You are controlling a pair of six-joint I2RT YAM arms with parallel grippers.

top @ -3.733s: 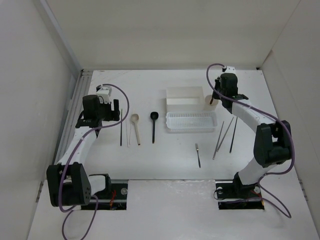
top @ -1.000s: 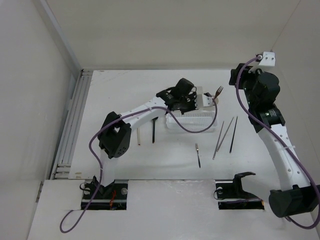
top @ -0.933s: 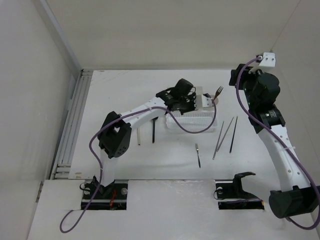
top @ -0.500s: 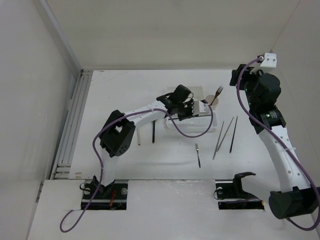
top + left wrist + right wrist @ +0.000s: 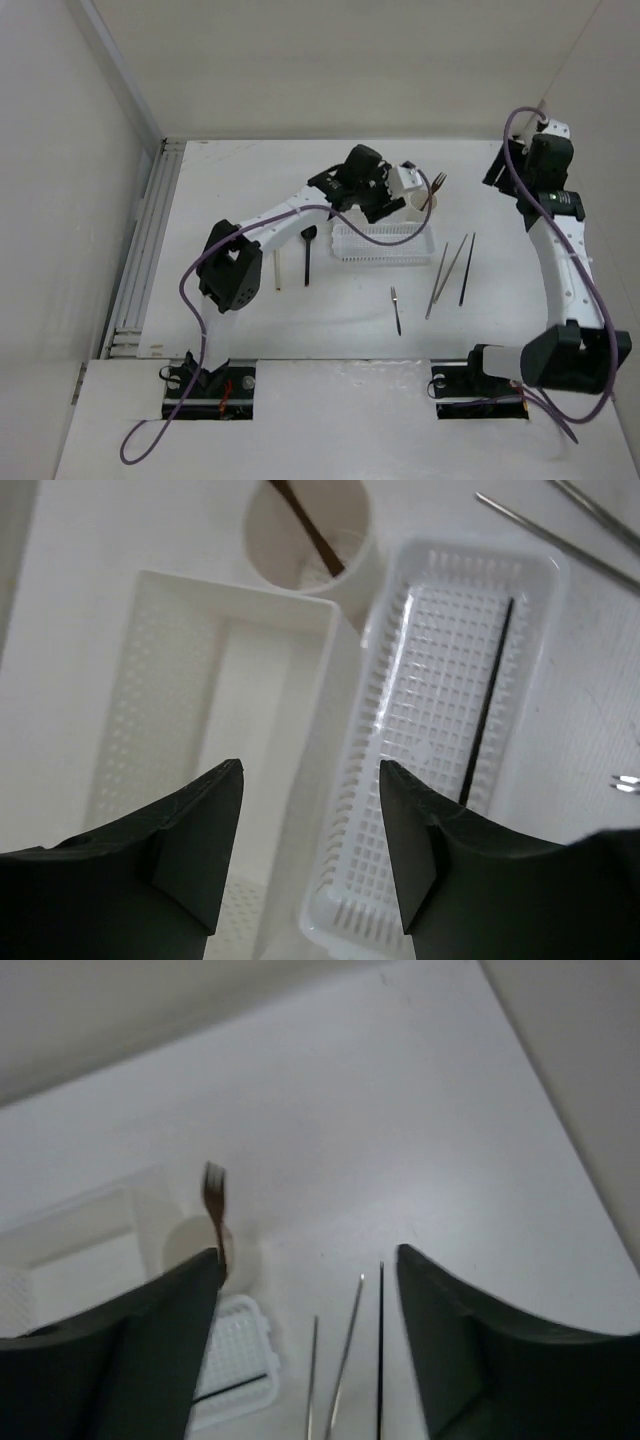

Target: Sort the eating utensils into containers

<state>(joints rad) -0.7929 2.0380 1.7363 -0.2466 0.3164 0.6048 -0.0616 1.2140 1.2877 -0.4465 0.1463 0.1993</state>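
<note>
My left gripper (image 5: 310, 780) hangs open and empty over the seam between the white box (image 5: 215, 730) and the perforated basket (image 5: 440, 630). A black chopstick (image 5: 487, 715) lies inside the basket. A dark fork (image 5: 437, 186) stands in the round beige cup (image 5: 305, 525). My right gripper (image 5: 308, 1253) is open and empty, raised high at the far right (image 5: 500, 172). On the table lie three thin sticks (image 5: 452, 264), a small fork (image 5: 396, 310), a black spoon (image 5: 308, 250) and a beige spoon (image 5: 275, 272), partly hidden by the left arm.
The white enclosure walls stand close on the left, back and right. A metal rail (image 5: 150, 240) runs along the table's left edge. The left arm stretches diagonally across the middle of the table toward the containers.
My left gripper has closed partway and drawn back up over the box and basket. The right arm has swung further right and back.
</note>
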